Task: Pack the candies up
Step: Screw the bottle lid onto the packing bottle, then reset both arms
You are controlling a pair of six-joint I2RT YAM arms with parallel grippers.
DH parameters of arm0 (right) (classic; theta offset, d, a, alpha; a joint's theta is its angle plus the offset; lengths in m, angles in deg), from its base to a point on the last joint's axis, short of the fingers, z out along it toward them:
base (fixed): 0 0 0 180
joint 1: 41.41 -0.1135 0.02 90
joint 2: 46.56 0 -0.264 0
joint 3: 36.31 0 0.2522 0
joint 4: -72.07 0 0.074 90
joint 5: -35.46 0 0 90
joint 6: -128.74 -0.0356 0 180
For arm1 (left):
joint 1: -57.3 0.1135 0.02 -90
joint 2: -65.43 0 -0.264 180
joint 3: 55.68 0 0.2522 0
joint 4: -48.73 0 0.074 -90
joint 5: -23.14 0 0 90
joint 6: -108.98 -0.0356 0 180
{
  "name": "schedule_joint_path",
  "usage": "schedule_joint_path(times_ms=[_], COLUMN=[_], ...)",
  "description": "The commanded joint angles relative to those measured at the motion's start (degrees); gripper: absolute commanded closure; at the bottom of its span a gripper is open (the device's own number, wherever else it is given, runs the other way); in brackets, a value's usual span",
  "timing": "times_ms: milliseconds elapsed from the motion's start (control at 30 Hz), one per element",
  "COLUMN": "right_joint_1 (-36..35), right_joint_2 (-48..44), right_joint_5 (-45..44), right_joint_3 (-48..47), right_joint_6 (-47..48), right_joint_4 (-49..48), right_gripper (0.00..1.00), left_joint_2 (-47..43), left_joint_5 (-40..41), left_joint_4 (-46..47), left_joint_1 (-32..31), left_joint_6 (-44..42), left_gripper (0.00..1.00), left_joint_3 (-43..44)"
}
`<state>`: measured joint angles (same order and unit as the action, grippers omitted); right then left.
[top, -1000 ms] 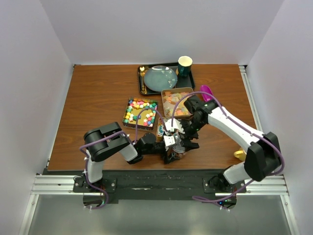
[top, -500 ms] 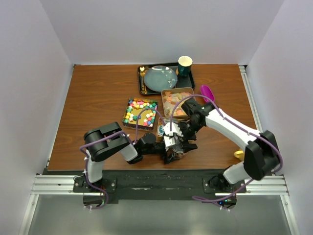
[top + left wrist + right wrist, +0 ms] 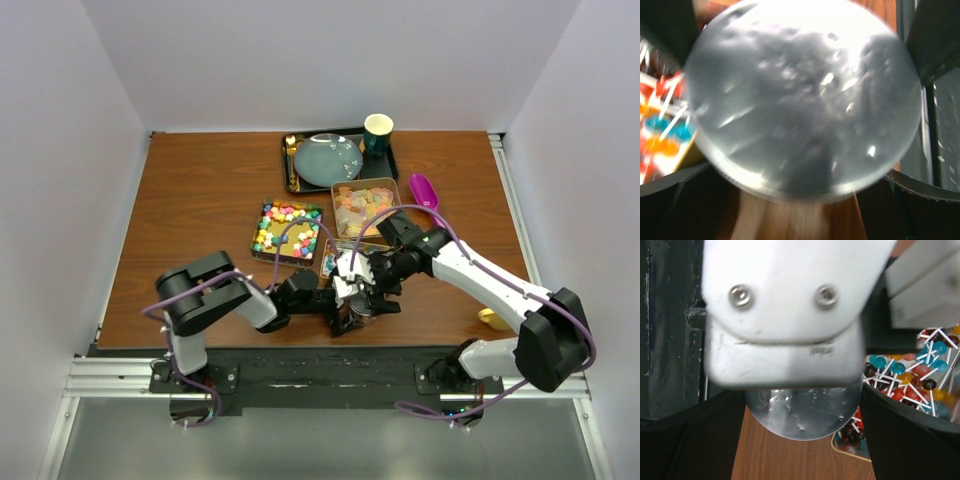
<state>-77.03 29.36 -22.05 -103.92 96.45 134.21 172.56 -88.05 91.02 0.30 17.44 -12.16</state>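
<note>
A small clear jar [image 3: 357,313] stands near the table's front edge, between my two grippers. My left gripper [image 3: 343,304] lies low and is open around the jar; its round clear face [image 3: 800,100] fills the left wrist view. My right gripper [image 3: 374,290] reaches in from the right, its jaws closed against the jar's round silvery lid [image 3: 805,412]. Candies sit in tins behind: multicoloured cubes [image 3: 287,228], pale gummies [image 3: 358,210], and a tin of small pieces on white sticks [image 3: 920,370], mostly hidden under the grippers in the top view.
A purple scoop [image 3: 424,190] lies right of the gummy tin. A black tray [image 3: 291,178] at the back holds a blue-grey plate [image 3: 328,160] and a green cup [image 3: 378,132]. A yellow object [image 3: 490,318] lies at the front right.
My right arm has swung its elbow outward and lowered, bringing its gripper closer onto the jar. The purple scoop is now uncovered. The left gripper has stayed around the jar.
</note>
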Motion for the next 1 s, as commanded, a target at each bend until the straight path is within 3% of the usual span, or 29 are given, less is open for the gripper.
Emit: schedule_joint_path(times_ms=[0,67,100,200,367,500,567,600,733,800,900,967], right_joint_1=[-0.7,-0.6,-0.6,-0.6,0.0,0.7,0.9,2.3,10.1,14.9,20.3,21.4], right_joint_2=[1.6,1.4,1.2,0.4,-2.0,-3.8,-4.5,-4.8,-5.7,-6.3,-7.8,-9.6], right_joint_5=[-1.5,-1.5,-1.1,-0.7,-3.2,-2.3,-4.3,-9.2,-23.9,-37.3,-46.8,-50.8], right_joint_3=[0.1,-0.4,-0.8,-4.1,-11.8,-15.6,-16.2,-16.1,-14.3,-12.9,-11.8,-9.8], right_joint_6=[0.8,0.8,1.1,0.0,-5.9,-11.6,-19.2,-27.3,-44.0,-53.1,-58.8,-58.8], right_joint_4=[3.1,3.4,4.0,7.1,10.7,10.9,7.6,5.3,-6.3,-10.1,-13.0,-14.9], right_gripper=[0.22,0.14,0.01,0.01,0.01,0.01,0.01,0.01,0.01,0.01,0.01,0.01], left_joint_2=[-10.3,-14.5,-17.6,-27.0,-33.2,-39.3,-39.8,-40.2,-41.0,-41.3,-40.7,-39.0], left_joint_5=[-1.0,-2.6,-3.0,-6.1,-4.8,-0.4,4.1,5.2,8.0,11.4,14.8,13.5], left_joint_4=[-26.4,-31.8,-37.9,-37.4,-44.0,-46.2,-48.4,-51.0,-58.1,-61.1,-60.3,-59.2], left_joint_1=[2.0,2.0,1.9,2.9,3.1,4.6,5.6,6.4,14.2,17.4,26.9,37.0], left_joint_6=[4.1,4.1,3.8,6.3,7.5,4.3,3.4,3.1,4.4,5.0,4.8,6.6], left_gripper=[0.0,0.0,0.0,0.0,0.0,0.0,0.0,0.0,0.0,0.0,0.0,0.0], left_joint_3=[-3.9,-3.2,-2.4,-5.9,-3.4,-1.8,0.2,2.6,8.1,11.3,14.5,16.2])
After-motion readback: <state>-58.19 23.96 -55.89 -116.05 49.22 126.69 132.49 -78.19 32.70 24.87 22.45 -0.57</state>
